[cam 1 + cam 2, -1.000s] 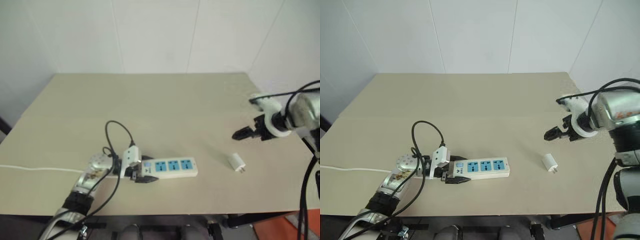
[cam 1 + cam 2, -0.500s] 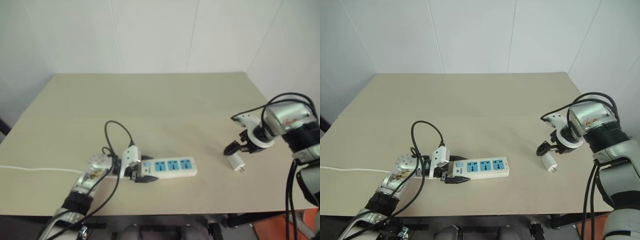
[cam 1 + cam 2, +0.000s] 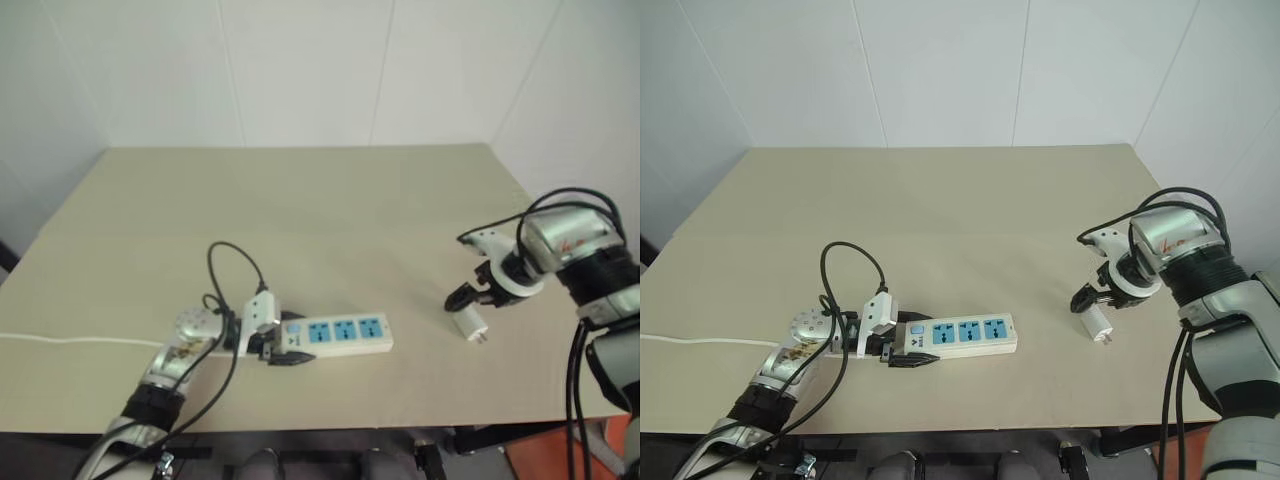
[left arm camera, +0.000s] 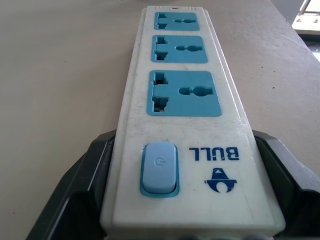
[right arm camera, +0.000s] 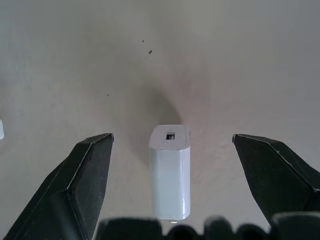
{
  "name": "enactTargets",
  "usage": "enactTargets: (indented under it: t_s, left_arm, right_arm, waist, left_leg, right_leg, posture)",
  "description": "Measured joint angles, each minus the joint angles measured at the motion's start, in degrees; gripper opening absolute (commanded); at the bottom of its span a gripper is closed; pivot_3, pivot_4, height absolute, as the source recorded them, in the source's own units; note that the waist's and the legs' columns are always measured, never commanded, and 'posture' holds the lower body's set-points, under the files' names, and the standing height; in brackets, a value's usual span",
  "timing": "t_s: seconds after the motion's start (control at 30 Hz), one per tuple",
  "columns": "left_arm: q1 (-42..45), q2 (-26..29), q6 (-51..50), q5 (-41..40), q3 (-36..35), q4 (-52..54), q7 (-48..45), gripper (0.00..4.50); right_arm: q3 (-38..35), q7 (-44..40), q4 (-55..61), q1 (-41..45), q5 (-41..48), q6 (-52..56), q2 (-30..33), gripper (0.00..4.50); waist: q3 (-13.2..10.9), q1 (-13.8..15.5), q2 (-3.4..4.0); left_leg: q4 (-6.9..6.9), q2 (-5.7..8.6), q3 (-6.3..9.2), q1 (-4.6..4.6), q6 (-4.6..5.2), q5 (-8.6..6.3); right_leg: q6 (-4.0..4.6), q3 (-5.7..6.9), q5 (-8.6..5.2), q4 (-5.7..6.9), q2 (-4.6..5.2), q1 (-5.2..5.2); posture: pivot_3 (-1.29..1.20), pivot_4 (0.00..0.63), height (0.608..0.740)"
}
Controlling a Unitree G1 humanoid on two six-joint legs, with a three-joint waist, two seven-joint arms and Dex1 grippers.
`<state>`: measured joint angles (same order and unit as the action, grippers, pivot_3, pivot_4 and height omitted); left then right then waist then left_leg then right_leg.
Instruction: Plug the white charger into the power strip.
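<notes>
White charger [image 5: 170, 172] between open right tool [image 5: 170, 190] fingers.

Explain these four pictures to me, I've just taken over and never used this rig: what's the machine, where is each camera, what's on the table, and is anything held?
It is a two-armed humanoid. Two pictures come from its head, looking down on the table; two come from the wrists. The left gripper is shut on the power strip, at its switch end; the left wrist view looks along the three blue sockets. The right gripper hangs open over the white charger, which lies loose on the table between the fingers, not yet gripped.
</notes>
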<state>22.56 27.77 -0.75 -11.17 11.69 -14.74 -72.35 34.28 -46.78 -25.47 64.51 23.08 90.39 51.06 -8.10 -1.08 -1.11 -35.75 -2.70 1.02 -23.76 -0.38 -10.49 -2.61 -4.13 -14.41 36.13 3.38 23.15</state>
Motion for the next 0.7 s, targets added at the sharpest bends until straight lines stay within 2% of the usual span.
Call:
enactTargets:
  t_s: [0.7]
  left_arm:
    - [-1.1,0.9,-0.7,-0.5,0.0,1.5,0.9,3.32]
  right_arm:
    - [3.1,-2.9,-4.4,-0.7,-3.9,-3.9,-3.4,4.5]
  waist:
    - [0.0,-0.3,0.01]
  left_leg:
    - [-0.01,-0.01,0.01,0.01,0.0,0.0]
  right_leg:
    - [0.0,0.0,0.0,0.03,-0.02,0.0]
  posture:
    - [0.0,0.15,0.74]
